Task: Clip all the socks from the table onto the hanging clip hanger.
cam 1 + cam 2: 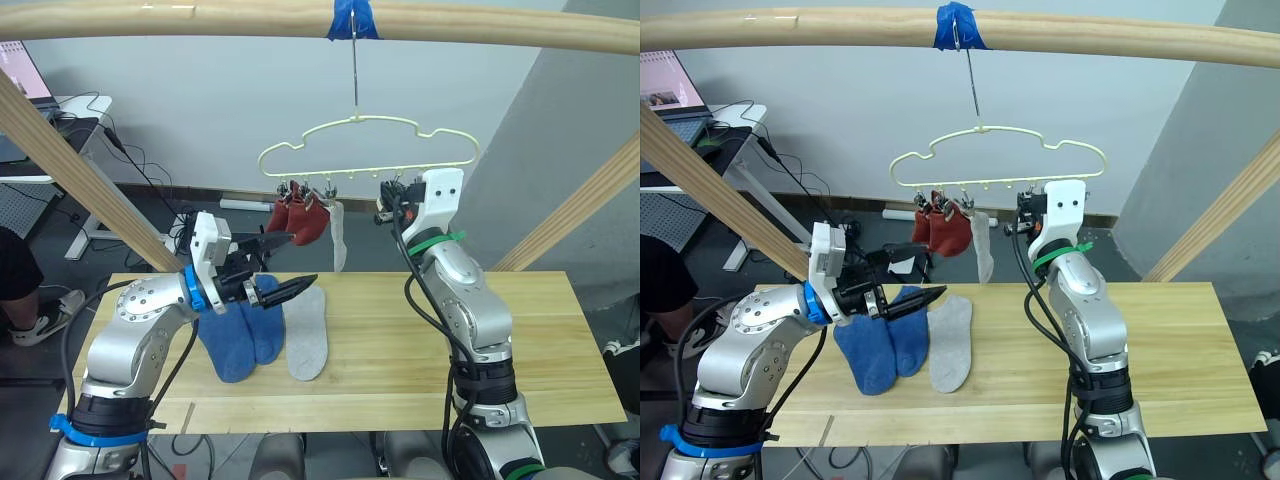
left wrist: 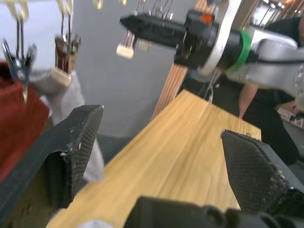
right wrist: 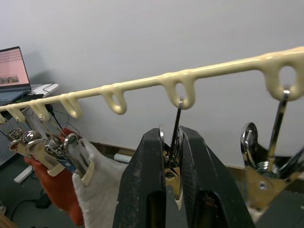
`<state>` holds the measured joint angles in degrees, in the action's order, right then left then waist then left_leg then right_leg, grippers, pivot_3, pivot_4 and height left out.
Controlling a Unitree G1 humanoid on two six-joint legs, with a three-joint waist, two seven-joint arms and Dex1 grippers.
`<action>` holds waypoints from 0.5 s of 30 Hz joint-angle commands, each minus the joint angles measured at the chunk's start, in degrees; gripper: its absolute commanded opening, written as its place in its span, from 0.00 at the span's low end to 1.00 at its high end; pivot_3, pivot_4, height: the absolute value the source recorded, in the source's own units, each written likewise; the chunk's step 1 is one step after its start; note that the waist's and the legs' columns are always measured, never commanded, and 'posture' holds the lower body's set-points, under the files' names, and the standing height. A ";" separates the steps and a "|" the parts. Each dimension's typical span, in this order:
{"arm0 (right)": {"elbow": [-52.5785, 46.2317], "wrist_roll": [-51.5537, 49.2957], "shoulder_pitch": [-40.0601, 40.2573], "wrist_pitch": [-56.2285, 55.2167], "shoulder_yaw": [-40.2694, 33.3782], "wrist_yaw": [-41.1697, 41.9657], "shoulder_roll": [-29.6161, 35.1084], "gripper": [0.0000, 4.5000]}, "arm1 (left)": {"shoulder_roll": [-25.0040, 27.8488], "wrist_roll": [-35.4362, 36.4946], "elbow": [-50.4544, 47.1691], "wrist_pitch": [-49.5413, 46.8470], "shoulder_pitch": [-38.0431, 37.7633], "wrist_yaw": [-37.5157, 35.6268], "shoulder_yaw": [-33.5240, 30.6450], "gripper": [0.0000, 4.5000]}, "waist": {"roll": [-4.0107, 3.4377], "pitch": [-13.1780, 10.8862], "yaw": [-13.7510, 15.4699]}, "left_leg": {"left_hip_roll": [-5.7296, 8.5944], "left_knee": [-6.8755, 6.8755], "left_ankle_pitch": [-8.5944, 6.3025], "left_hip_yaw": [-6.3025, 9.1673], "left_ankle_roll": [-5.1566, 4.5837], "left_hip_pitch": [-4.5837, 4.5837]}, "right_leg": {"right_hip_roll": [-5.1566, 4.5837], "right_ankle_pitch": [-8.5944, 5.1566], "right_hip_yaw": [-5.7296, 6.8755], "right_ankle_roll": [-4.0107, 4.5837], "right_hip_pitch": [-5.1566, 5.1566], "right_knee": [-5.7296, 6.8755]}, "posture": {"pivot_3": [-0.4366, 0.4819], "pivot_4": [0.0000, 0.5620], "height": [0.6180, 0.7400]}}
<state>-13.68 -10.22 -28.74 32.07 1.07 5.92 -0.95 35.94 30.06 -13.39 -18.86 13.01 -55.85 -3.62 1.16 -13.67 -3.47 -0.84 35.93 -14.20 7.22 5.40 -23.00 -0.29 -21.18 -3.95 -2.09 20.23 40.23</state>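
Left eye view: two blue socks (image 1: 243, 337) and one light grey sock (image 1: 307, 334) lie on the table (image 1: 540, 340), centre-left. Two rust red socks (image 1: 300, 220) and a grey sock (image 1: 339, 236) hang from the clip hanger (image 1: 368, 148).

Left wrist view: left gripper (image 2: 161, 156) gapes wide, empty.

Right wrist view: right gripper (image 3: 172, 156) pinches a silver clip (image 3: 173, 164).

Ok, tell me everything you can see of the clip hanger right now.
The hanger is thin pale-yellow wire with a cloud-shaped outline. It hangs by a metal hook from the taped rail, above the table's far edge. Small silver clips dangle from loops along its bottom bar. Clips at its left end hold two red socks and one grey sock. The right claw is shut on a free clip.
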 commanded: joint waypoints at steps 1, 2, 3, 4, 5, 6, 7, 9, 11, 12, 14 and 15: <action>-3.18 -2.94 -1.02 2.76 -1.09 2.92 2.11 0.02 | 2.55 -4.28 2.41 -1.33 -1.36 -0.62 3.11 1.00 | -0.05 -0.03 -0.06 | 0.00 0.00 0.00 0.00 0.00 0.00 | 0.00 0.00 0.00 0.00 0.00 0.00 | 0.46 0.40 1.00; -3.25 -3.64 -1.19 3.62 -1.31 4.15 3.31 0.02 | 3.24 -5.54 4.13 -2.80 -1.35 -0.82 4.71 1.00 | -0.08 -0.04 -0.09 | 0.01 0.00 0.00 0.00 0.00 0.00 | 0.00 0.00 -0.01 0.00 0.00 0.02 | 0.46 0.41 1.00; -3.23 -4.22 -1.38 4.31 -1.40 5.08 4.34 0.02 | 3.49 -6.63 5.84 -3.80 -0.98 -0.59 5.89 1.00 | -0.13 -0.08 -0.17 | 0.02 0.00 0.00 -0.01 -0.01 0.01 | 0.01 0.00 -0.01 0.00 0.00 0.03 | 0.45 0.41 1.00; -3.22 -4.65 -1.52 4.73 -1.42 5.56 5.03 0.02 | 3.54 -7.20 6.90 -4.42 -0.60 -0.38 6.54 1.00 | -0.18 -0.11 -0.25 | 0.03 0.01 0.00 -0.01 -0.01 0.02 | 0.01 0.00 -0.01 0.00 0.00 0.05 | 0.45 0.41 1.00; -3.19 -5.07 -1.62 5.13 -1.53 6.13 5.83 0.02 | 3.22 -8.59 9.02 -5.16 0.49 0.09 7.94 1.00 | -0.18 -0.12 -0.25 | 0.04 0.02 0.00 0.00 -0.01 0.02 | 0.01 0.00 0.00 0.00 0.00 0.07 | 0.44 0.42 1.00; -3.18 -5.47 -1.69 5.48 -1.63 6.62 6.55 0.02 | 2.88 -9.89 10.75 -5.35 1.46 0.12 9.34 1.00 | -0.18 -0.12 -0.21 | 0.04 0.03 0.00 0.01 -0.01 0.02 | 0.01 0.00 0.01 0.00 0.00 0.08 | 0.44 0.42 1.00; -3.14 -5.79 -1.77 5.75 -1.72 7.10 7.24 0.02 | 2.36 -11.72 12.62 -4.34 2.49 0.22 10.92 1.00 | -0.19 -0.13 -0.18 | 0.03 0.03 0.00 0.05 -0.02 0.01 | 0.02 0.00 0.04 0.00 -0.01 0.09 | 0.44 0.42 1.00; -2.96 -6.12 -2.00 6.03 -1.75 7.53 7.99 0.02 | 1.39 -14.04 15.13 -2.60 3.95 0.44 12.58 1.00 | -0.20 -0.15 -0.21 | 0.04 0.05 0.00 0.06 -0.02 0.00 | 0.02 0.00 0.07 0.00 0.00 0.12 | 0.43 0.42 1.00; -2.81 -6.34 -2.29 6.20 -1.85 7.74 8.50 0.02 | -0.44 -16.88 18.47 -1.63 5.73 1.40 14.77 1.00 | -0.21 -0.15 -0.39 | 0.04 0.05 0.00 0.03 -0.02 0.00 | 0.02 0.00 0.04 0.00 -0.01 0.12 | 0.42 0.43 1.00; -2.80 -6.47 -2.46 6.31 -1.93 7.74 8.65 0.02 | -1.54 -18.42 20.36 -0.99 6.53 2.11 15.79 1.00 | -0.21 -0.15 -0.48 | 0.04 0.05 0.00 0.01 -0.02 0.00 | 0.02 0.00 0.02 0.00 0.00 0.12 | 0.41 0.43 1.00; -2.85 -6.62 -2.69 6.48 -2.06 7.61 8.82 0.02 | -3.09 -21.00 23.16 0.44 7.61 3.44 17.06 1.00 | -0.21 -0.16 -0.74 | 0.04 0.06 0.00 0.00 -0.02 0.01 | 0.02 0.00 0.02 0.00 -0.01 0.12 | 0.41 0.43 1.00; -2.92 -6.65 -2.72 6.55 -2.08 7.51 8.87 0.02 | -3.73 -22.35 24.63 0.81 8.18 4.30 17.61 1.00 | -0.21 -0.16 -0.99 | 0.04 0.06 0.00 0.01 -0.02 0.00 | 0.02 0.00 0.02 0.00 0.00 0.12 | 0.40 0.44 1.00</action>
<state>-14.58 -16.33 -30.80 38.48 -0.08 13.54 7.61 32.39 9.86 10.10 -19.59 20.72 -52.75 13.25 0.95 -13.82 -4.46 -0.80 35.99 -14.20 7.22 5.38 -23.01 -0.28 -21.18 -3.94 -2.09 20.22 40.35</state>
